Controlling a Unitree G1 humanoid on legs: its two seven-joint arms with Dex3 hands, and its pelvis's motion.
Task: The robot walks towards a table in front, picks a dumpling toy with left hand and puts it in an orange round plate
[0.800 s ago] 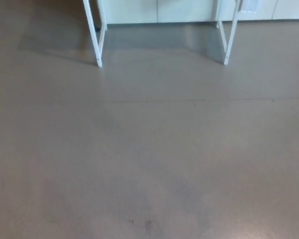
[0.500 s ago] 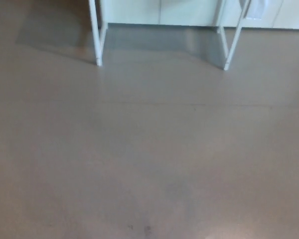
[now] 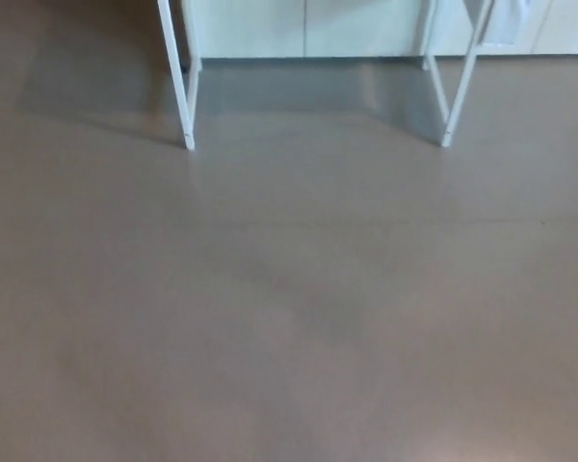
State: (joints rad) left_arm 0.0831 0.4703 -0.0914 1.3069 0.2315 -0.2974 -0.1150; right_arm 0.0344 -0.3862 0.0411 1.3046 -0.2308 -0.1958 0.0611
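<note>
A: Seen, left to right?
B: Brown floor [image 3: 289,318] across most of the view; left table leg [image 3: 178,82], then right table leg [image 3: 458,82] at the top, pale cabinets [image 3: 308,24] behind.
A: Why only legs?
B: Probably at the walking stage, table well ahead, top out of frame.
A: Fingers?
B: Neither hand in view; cannot tell spread or hold, so no placing relative to them.
A: Dumpling toy, orange plate?
B: Not visible; presumably up on the table.

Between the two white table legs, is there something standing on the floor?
No. In the head view, only bare brown floor lies between the left white leg and the right white leg.
</note>
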